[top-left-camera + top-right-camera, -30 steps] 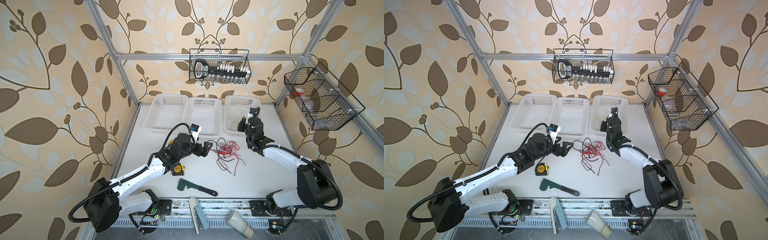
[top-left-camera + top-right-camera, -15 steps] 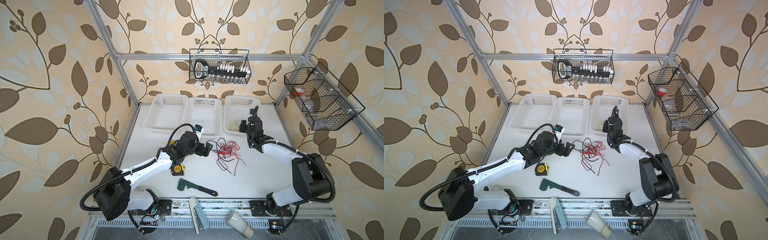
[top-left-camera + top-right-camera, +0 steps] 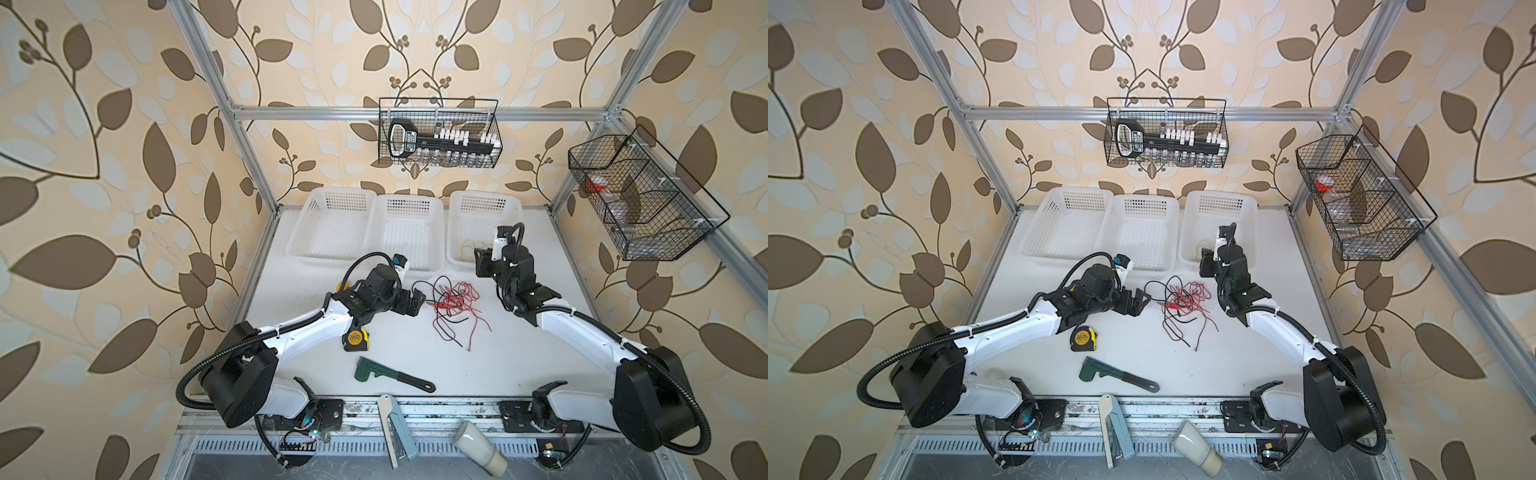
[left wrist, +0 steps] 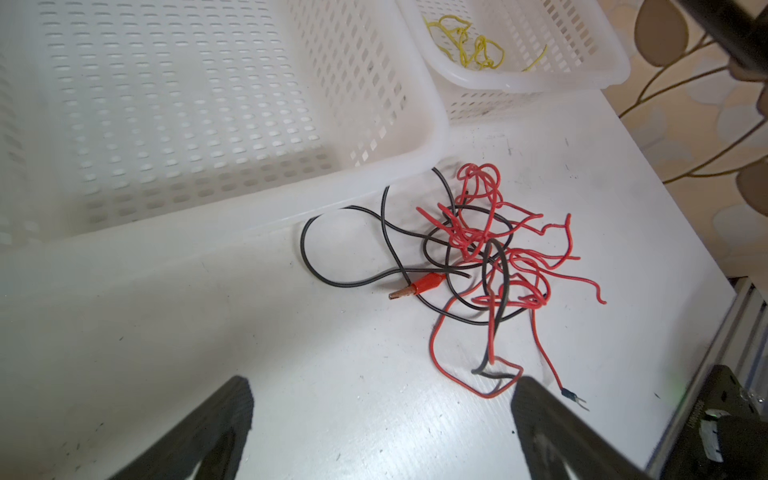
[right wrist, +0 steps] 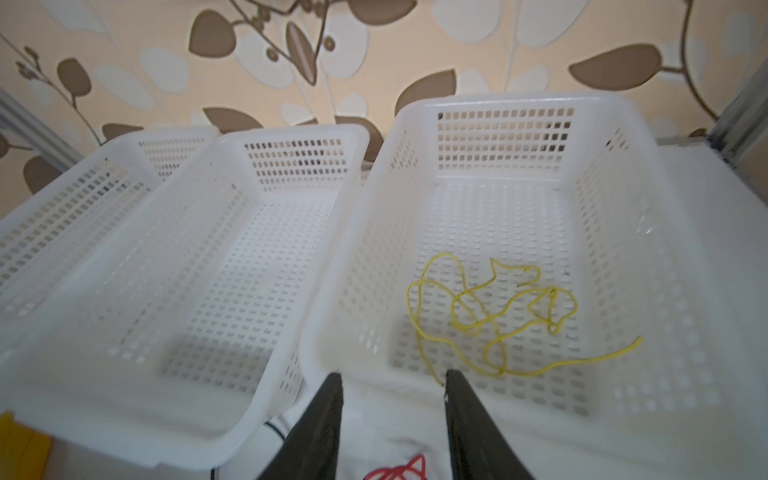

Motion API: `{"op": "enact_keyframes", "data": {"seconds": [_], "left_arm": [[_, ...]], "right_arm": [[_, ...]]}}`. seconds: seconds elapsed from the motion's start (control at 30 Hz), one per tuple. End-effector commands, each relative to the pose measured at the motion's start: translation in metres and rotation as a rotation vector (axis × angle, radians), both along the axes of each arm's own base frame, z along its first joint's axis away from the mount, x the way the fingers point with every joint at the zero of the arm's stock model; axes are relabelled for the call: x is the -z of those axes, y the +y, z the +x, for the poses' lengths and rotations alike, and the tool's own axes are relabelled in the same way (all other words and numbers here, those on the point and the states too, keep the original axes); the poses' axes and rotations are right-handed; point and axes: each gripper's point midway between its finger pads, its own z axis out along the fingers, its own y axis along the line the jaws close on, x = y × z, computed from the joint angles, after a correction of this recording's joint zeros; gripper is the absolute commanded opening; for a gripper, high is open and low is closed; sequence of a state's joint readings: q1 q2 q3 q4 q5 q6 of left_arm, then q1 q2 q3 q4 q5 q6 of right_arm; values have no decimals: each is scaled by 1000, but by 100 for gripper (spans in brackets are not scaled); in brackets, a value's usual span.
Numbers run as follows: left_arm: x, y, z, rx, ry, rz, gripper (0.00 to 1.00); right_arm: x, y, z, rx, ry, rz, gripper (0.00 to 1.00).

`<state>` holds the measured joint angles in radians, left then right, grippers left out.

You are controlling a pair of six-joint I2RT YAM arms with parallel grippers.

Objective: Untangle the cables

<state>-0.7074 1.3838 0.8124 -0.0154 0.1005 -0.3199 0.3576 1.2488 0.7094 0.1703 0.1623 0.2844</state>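
Three white slotted baskets stand in a row on the worktop [image 3: 523,357]. The rightmost basket [image 3: 484,203] lies right before the right pincer [image 3: 478,259], and the middle basket [image 3: 409,208] lies just past the left pincer [image 3: 419,301]. A yellow tape measure [image 3: 355,337] lies near the left pincer, towards the front. A green wrench [image 3: 374,370] lies farther that way. A cream cup [image 3: 478,446] lies on its side, well apart from both pincers. Two black wire baskets hang higher up: the rear one [image 3: 438,133], and the side one [image 3: 640,199] beyond the right pincer.

The cables [image 3: 454,298] lie on the table [image 3: 519,357] before the baskets [image 3: 409,204].
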Motion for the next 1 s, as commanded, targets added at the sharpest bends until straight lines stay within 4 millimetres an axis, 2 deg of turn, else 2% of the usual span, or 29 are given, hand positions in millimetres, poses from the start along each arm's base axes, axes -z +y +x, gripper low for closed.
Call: {"op": "enact_keyframes", "data": {"seconds": [0.0, 0.13, 0.2, 0.43, 0.77, 0.97], "left_arm": [[-21, -17, 6, 25, -24, -92, 98], [-29, -33, 7, 69, -11, -158, 96], [-19, -40, 10, 70, 25, -162, 93], [-15, -67, 14, 98, 77, -193, 69], [-3, -94, 13, 163, 65, -63, 56], [13, -96, 15, 143, 71, 68, 46]], "right_arm": [[11, 22, -24, -114, 52, 43, 41], [22, 35, -39, -152, 82, 69, 41], [30, 36, -44, -154, 102, 70, 41], [39, 32, -46, -131, 117, 68, 41], [47, 21, -44, -90, 131, 71, 41], [47, 17, -47, -90, 128, 88, 41]]}}
